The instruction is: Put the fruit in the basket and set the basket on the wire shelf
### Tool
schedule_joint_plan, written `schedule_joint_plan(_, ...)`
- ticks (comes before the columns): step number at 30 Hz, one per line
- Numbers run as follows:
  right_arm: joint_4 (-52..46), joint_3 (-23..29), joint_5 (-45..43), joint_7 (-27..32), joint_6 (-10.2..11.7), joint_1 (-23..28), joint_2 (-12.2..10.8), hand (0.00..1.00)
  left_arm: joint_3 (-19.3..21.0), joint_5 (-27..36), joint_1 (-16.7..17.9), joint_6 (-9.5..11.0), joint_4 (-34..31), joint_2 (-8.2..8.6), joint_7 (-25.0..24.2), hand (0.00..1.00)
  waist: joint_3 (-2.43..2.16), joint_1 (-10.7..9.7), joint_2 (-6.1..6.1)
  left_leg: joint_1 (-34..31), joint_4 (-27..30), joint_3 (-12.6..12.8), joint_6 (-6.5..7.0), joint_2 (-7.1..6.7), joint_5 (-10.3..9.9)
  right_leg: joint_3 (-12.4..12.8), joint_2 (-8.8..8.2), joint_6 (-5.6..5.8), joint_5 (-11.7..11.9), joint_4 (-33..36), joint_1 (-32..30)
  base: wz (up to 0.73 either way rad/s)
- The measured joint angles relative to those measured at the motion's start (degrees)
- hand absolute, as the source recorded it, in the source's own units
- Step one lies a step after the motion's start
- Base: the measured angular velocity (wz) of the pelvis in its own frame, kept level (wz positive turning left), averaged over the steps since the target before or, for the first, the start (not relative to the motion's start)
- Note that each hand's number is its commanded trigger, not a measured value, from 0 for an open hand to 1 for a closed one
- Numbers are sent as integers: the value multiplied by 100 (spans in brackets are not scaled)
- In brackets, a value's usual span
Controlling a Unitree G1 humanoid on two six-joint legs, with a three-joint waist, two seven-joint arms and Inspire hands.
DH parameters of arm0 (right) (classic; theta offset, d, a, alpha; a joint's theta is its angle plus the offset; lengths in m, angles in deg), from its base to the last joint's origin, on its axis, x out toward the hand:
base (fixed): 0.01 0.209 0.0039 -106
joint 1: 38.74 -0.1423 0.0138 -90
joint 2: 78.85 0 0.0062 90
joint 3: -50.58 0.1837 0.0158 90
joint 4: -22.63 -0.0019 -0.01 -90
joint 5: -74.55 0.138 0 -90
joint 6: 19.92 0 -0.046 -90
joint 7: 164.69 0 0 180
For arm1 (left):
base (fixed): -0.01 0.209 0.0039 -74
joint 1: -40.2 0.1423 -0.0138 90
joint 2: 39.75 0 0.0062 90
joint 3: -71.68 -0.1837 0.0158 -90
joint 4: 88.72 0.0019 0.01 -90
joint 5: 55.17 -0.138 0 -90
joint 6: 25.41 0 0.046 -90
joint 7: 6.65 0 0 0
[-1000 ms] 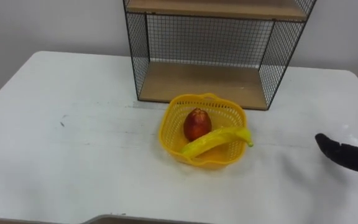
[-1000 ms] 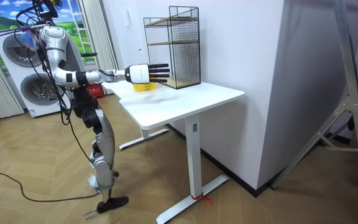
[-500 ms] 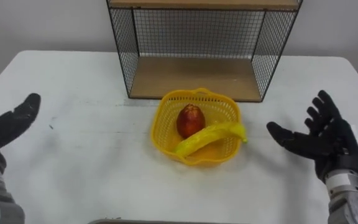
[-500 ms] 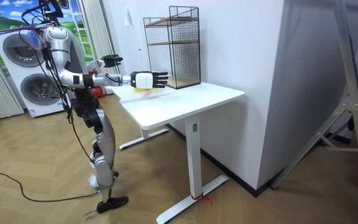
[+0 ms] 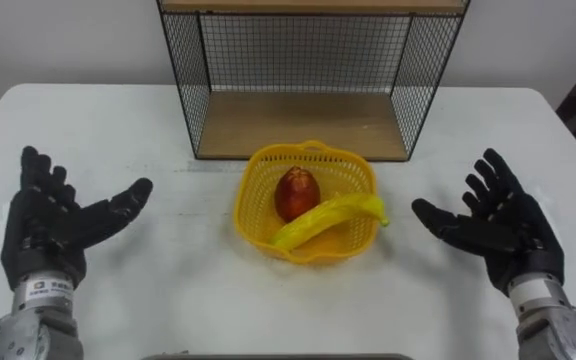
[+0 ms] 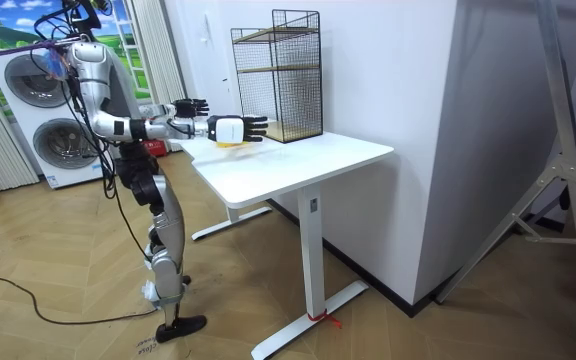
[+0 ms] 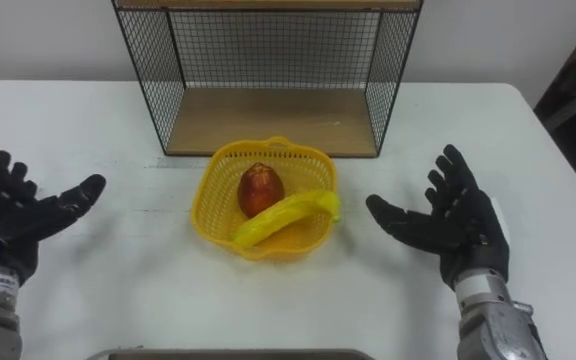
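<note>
With the fruit (image 5: 296,193) loaded, your left robot hand (image 5: 53,225) and right robot hand (image 5: 498,220) flank the basket (image 5: 251,188), both spread with palms inward, likely to carry it to the far wire shelf (image 5: 303,122).

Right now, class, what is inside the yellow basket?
Inside the yellow basket lie a red fruit and a banana, whose tip pokes over the rim. The basket's floor around them is bare.

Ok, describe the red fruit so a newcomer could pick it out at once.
On the white table, before the wire shelf, stands a yellow basket. In it lies the red fruit, round and behind the long yellow banana: the only red thing there.
</note>
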Motion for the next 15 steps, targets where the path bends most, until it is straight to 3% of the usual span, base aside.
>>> schedule_joint_plan(15, 77, -155, 512, -120, 0, -169, -129, 0, -94, 107, -4, -47, 430, 9, -415, 0, 3, -92, 7, 91, -84, 8, -5, 11, 10, 57, 23, -11, 7, -16, -1, -1)
